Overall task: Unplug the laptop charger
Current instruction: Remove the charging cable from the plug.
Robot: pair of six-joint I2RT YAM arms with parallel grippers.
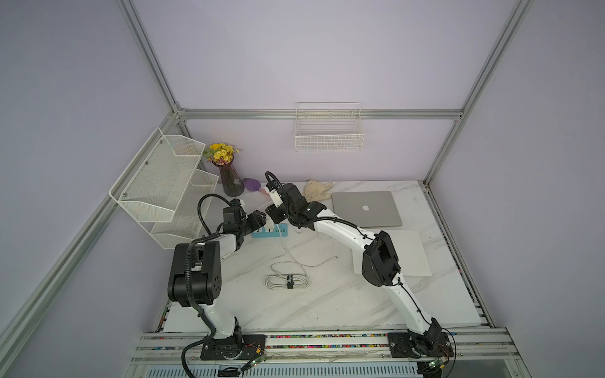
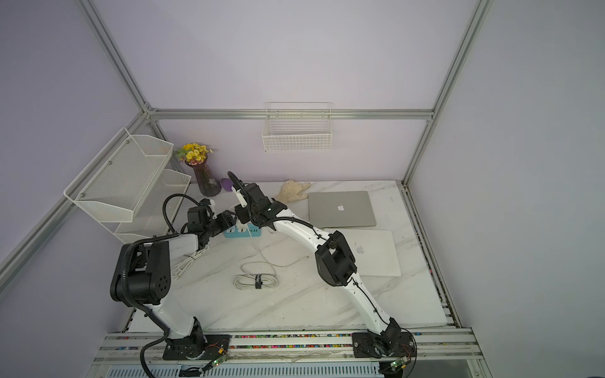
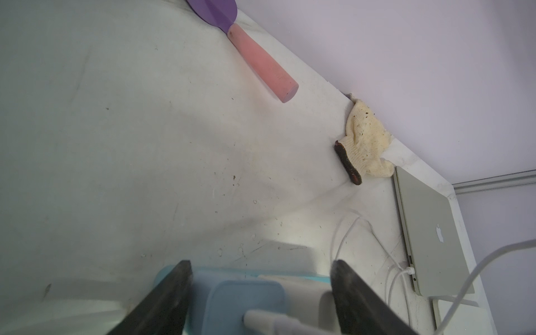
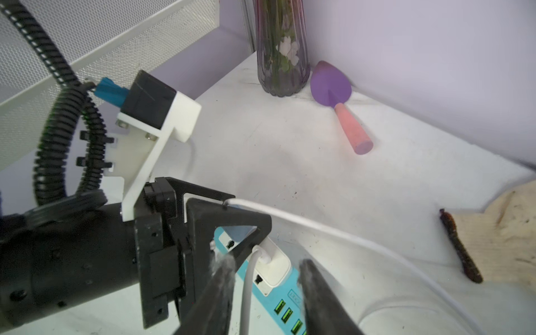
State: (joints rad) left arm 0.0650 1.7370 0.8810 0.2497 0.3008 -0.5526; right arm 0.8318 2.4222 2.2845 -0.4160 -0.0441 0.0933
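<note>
In both top views my arms meet over the teal power strip (image 1: 279,231) toward the back of the table (image 1: 327,304). The charger (image 1: 269,224), a small white block, stands plugged into the strip. My left gripper (image 1: 258,217) is beside it and my right gripper (image 1: 274,214) just above. The silver laptop (image 2: 340,207) lies closed nearby. From up here I cannot read either pair of jaws.

In the left wrist view my left fingers (image 3: 177,281) stand wide to either side of the strip's end, with the charger just inside one of them. I cannot tell whether they pinch the strip or only bracket it. A white cable (image 3: 401,273) is plugged into the laptop's edge.

In the right wrist view my right fingers (image 4: 311,278) are released. They are spread, with the charger between and just beyond their tips and a gap showing on each side. Nothing is held.

I judge this to be the approach to the grasp: the left is set to brace the strip, and the plug is not yet taken. Next I need to come down so the pads sit on the block's flat sides, clear of the lead (image 4: 246,290) leaving it. Then I close firmly and pull straight out along the prongs while the left holds the strip down. A slanted pull could lift the strip or slip off the smooth casing.
</note>
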